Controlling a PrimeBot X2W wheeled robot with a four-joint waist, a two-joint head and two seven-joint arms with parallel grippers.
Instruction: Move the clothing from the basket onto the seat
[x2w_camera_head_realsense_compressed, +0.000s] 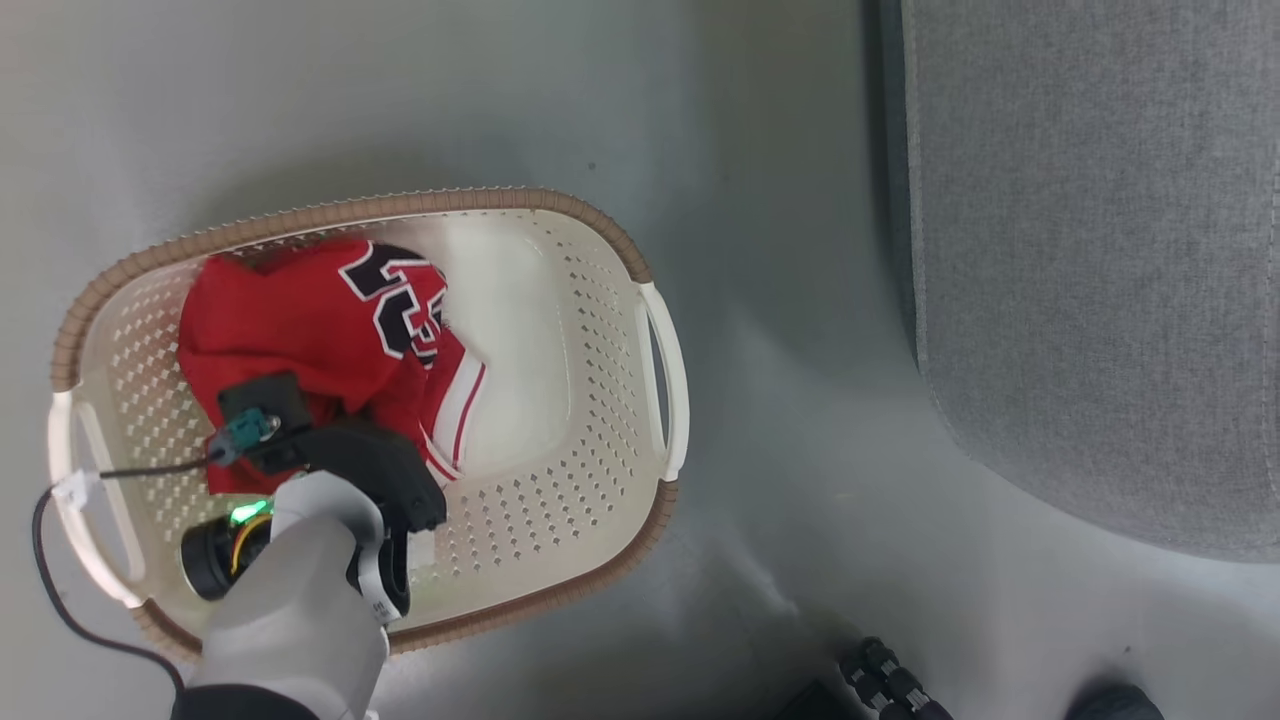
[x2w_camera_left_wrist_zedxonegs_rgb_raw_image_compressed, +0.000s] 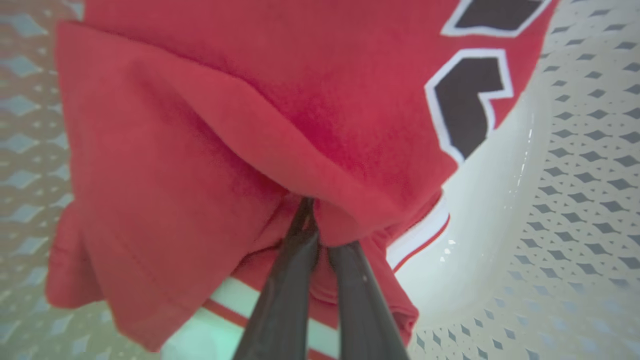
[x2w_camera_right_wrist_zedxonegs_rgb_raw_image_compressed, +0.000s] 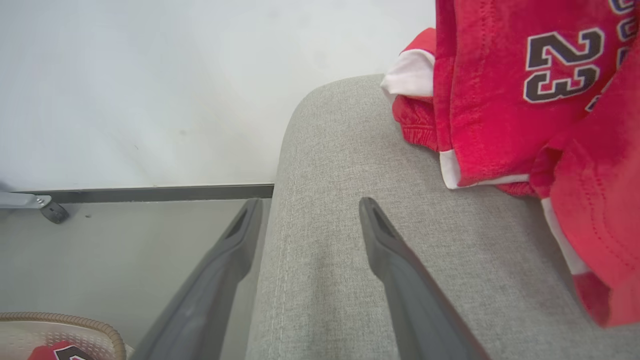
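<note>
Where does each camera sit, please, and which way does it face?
Head view: on the head, facing down at the basket, floor and seat; left forearm shows.
Left wrist view: inside the basket, along left jaws shut on the red jersey.
Right wrist view: over the seat, facing number 23 clothing; right jaws open.
Head and left wrist share that jersey.

A plain indoor room furnished like a corner of a home: a smooth grey floor (x2w_camera_head_realsense_compressed: 780, 200) meets a bare white wall (x2w_camera_right_wrist_zedxonegs_rgb_raw_image_compressed: 150, 75) along a dark skirting strip (x2w_camera_right_wrist_zedxonegs_rgb_raw_image_compressed: 150, 192). A large grey woven-fabric upholstered seat (x2w_camera_head_realsense_compressed: 1100, 250) stands to the right of a cream-white perforated plastic laundry basket (x2w_camera_head_realsense_compressed: 590, 400) holding bright red clothing (x2w_camera_head_realsense_compressed: 290, 320).
</note>
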